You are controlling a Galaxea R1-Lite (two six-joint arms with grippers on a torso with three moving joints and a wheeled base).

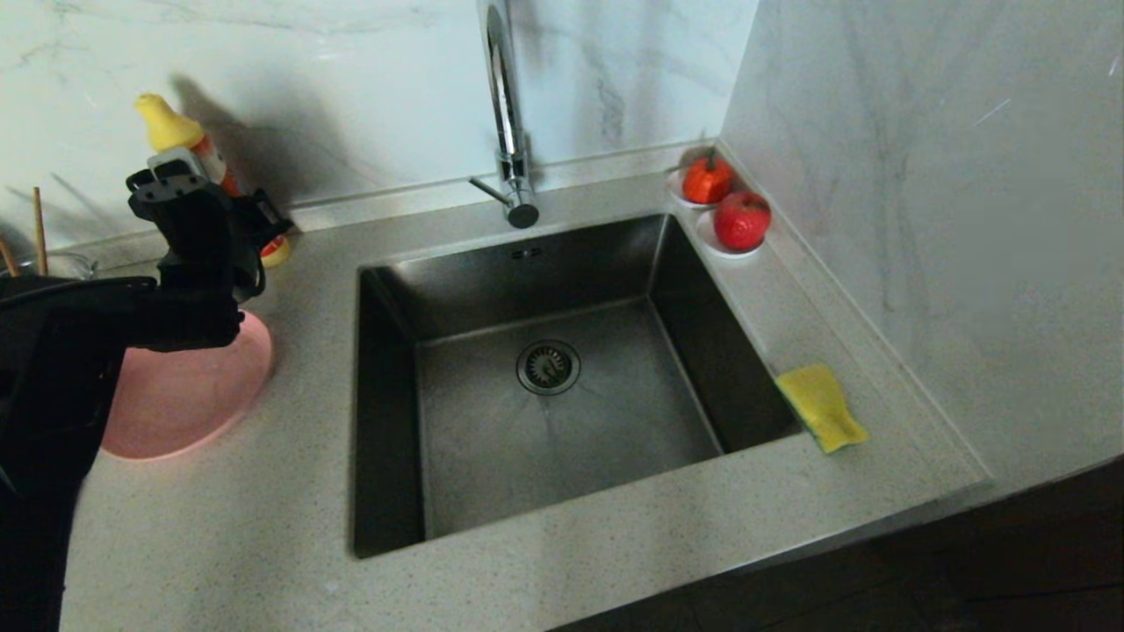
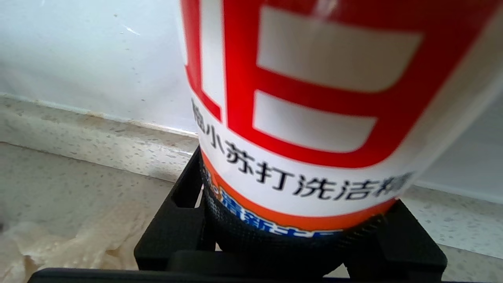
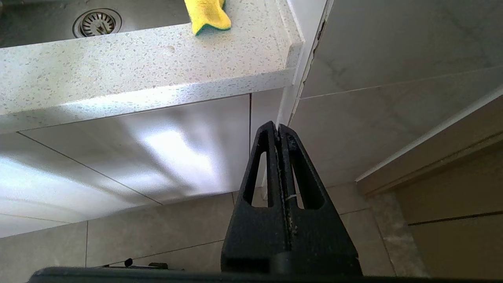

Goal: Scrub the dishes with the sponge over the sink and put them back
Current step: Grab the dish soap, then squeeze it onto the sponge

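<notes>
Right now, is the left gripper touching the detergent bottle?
Touching. The left wrist view shows the left gripper with black fingers pressed against both sides of the detergent bottle, no gap visible.

— What shows past the right gripper (image 3: 278, 129)?

— Its two black fingers (image 3: 261, 173) are pressed together, hanging low in front of a pale cabinet front (image 3: 149, 145) and floor tiles (image 3: 165, 236).

— And higher up?

— The speckled counter edge (image 3: 137, 67), with the yellow sponge (image 3: 207, 15) lying on it, green face down, just beside the sink (image 3: 47, 27). The round drain strainer (image 3: 97, 22) is visible in the basin.
</notes>
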